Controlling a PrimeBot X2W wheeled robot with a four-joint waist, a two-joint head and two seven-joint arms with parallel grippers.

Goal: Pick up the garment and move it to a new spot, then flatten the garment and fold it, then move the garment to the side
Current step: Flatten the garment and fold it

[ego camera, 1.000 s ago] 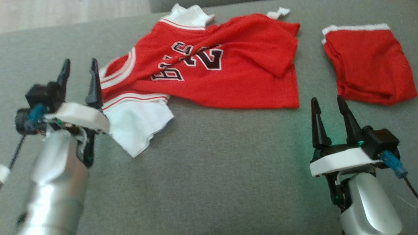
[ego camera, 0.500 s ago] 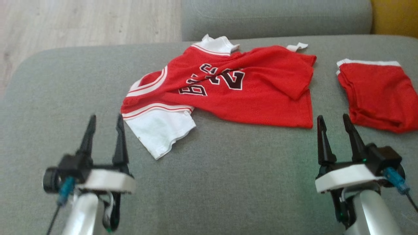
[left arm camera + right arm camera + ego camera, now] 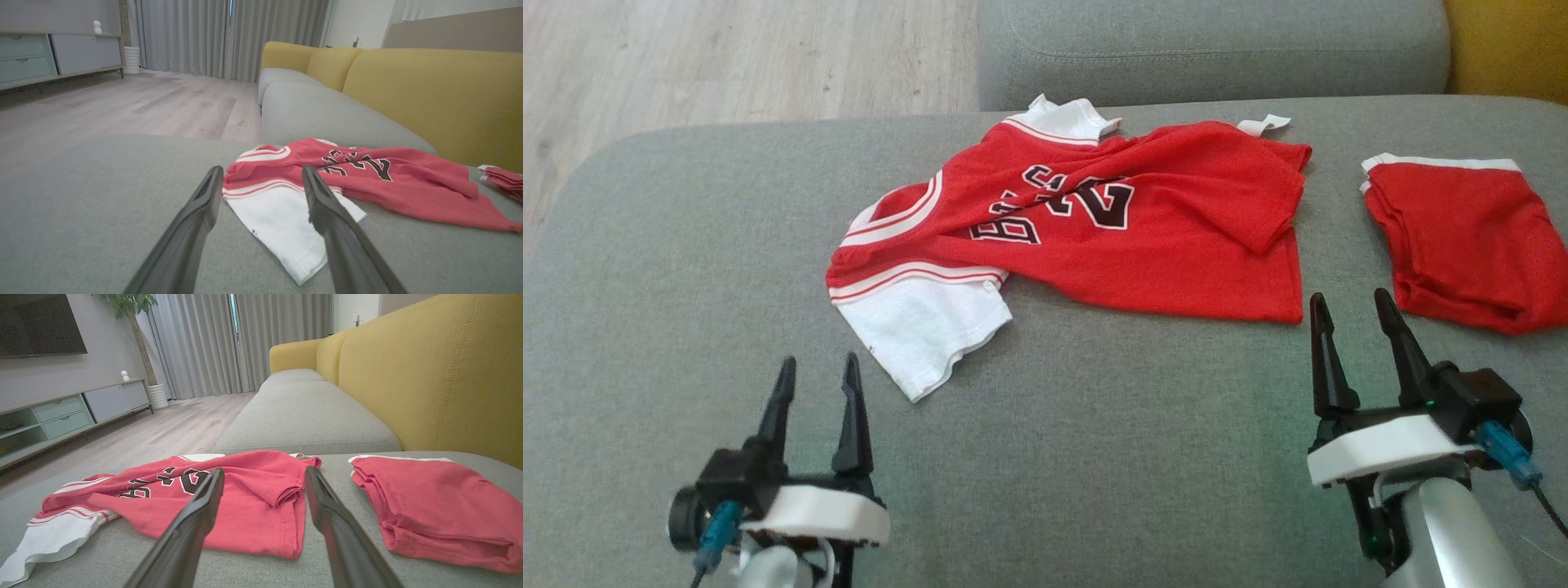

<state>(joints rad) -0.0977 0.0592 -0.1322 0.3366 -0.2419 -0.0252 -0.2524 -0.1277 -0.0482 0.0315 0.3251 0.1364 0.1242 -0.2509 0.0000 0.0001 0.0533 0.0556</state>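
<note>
Left hand: my left gripper is spread wide, empty, near the white sleeve.
Right hand: my right gripper is spread wide, empty.
Shirt: red shirt, crumpled on the grey sofa.
Writing: a dark 2; the rest is too bunched to read.

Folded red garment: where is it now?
In the head view the folded red garment lies at the right on the grey sofa seat, just right of the crumpled jersey and just beyond the right gripper.
</note>
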